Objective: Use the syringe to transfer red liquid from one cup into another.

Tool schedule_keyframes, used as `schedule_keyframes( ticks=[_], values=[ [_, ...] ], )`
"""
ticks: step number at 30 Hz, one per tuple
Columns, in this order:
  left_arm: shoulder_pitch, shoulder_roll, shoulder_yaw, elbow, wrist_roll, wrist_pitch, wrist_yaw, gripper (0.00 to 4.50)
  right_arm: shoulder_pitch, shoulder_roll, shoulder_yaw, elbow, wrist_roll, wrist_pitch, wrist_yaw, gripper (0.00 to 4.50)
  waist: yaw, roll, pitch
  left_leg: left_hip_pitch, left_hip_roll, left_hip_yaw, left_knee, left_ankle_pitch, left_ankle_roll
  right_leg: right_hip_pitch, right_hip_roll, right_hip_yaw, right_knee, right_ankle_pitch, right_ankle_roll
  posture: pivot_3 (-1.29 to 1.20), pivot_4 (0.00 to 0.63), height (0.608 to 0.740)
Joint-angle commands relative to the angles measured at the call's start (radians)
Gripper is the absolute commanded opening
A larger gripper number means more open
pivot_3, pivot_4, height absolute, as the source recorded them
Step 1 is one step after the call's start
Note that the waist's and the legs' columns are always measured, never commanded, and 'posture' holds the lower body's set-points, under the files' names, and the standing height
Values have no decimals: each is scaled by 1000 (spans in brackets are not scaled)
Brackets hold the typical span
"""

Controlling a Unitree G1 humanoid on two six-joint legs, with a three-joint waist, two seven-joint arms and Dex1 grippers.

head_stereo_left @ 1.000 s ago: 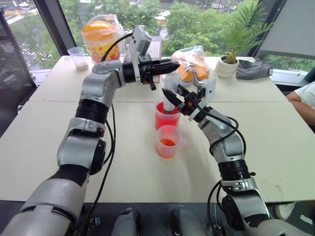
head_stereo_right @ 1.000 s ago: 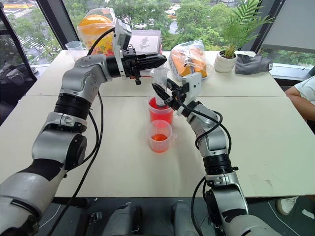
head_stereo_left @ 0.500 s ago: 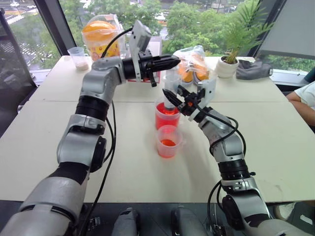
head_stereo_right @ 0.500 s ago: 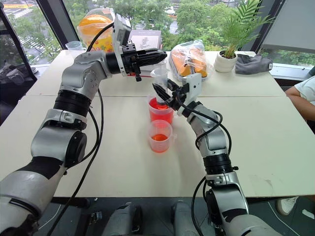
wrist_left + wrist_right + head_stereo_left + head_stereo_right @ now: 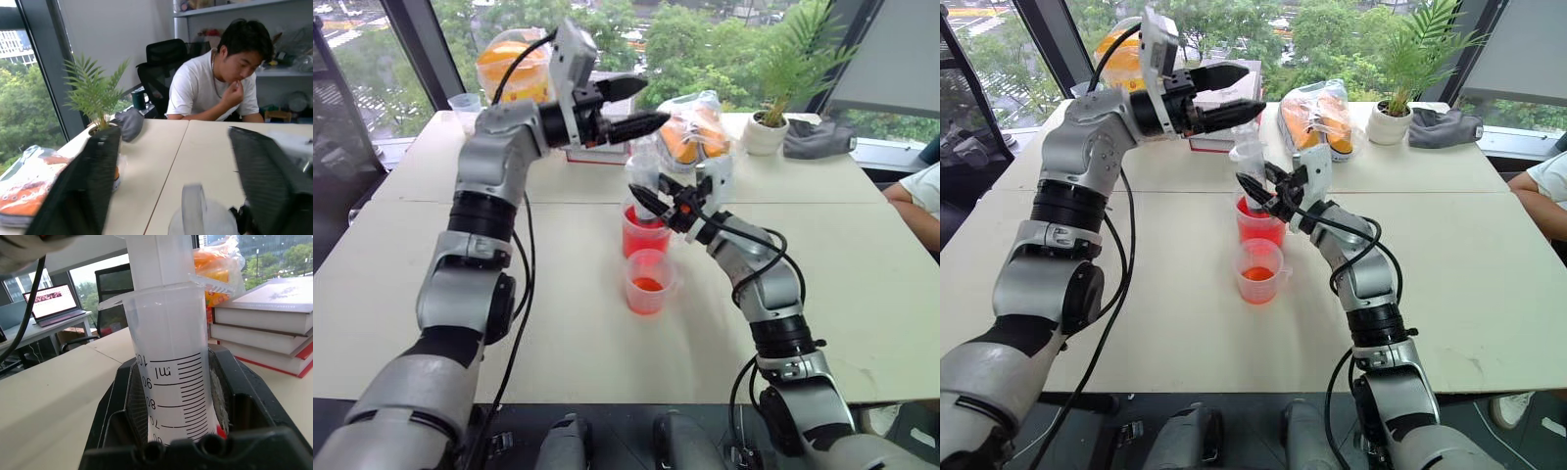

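The syringe (image 5: 640,168) stands upright with its lower end in the larger cup (image 5: 644,233), which holds the red liquid (image 5: 1260,227). My right gripper (image 5: 646,200) is shut on the syringe's clear, marked barrel (image 5: 171,382). Above the plunger's top (image 5: 195,215), my left gripper (image 5: 634,106) is open, with its fingers (image 5: 98,186) apart and nothing between them. The smaller cup (image 5: 647,282) stands just in front of the larger one, with a little red liquid at its bottom.
At the back of the table are a small cup of whitish stuff (image 5: 468,114), an orange bag (image 5: 509,59), books (image 5: 274,328), a snack bag (image 5: 693,125), a potted plant (image 5: 767,129) and a grey cloth (image 5: 818,137). A person (image 5: 220,83) sits at the table's right.
My left gripper was shut at the syringe's top; it has opened, lifted a little and drawn back to the left. The right gripper keeps its hold on the barrel.
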Motion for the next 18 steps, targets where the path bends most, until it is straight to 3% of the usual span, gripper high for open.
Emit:
schedule_keyframes(
  ticks=[1,12,18],
  values=[
    [35,43,17,-99,-18,42,-22,4207,-47,-13,-34,-58,24,2,-7,1377,0,0,0,0,0,0,0,0,0,0,0,0,0,0,0,0,150,740],
    [148,139,86,-268,-82,173,21,4207,-94,-55,-87,-122,91,74,-5,1377,3,0,0,0,0,-1,0,0,0,0,0,0,0,0,0,0,150,740],
    [183,158,87,-310,-100,212,24,4207,-101,-160,-167,-355,363,335,46,1377,7,0,0,-1,0,-1,0,0,0,0,0,0,0,0,0,0,150,740]
  ],
)
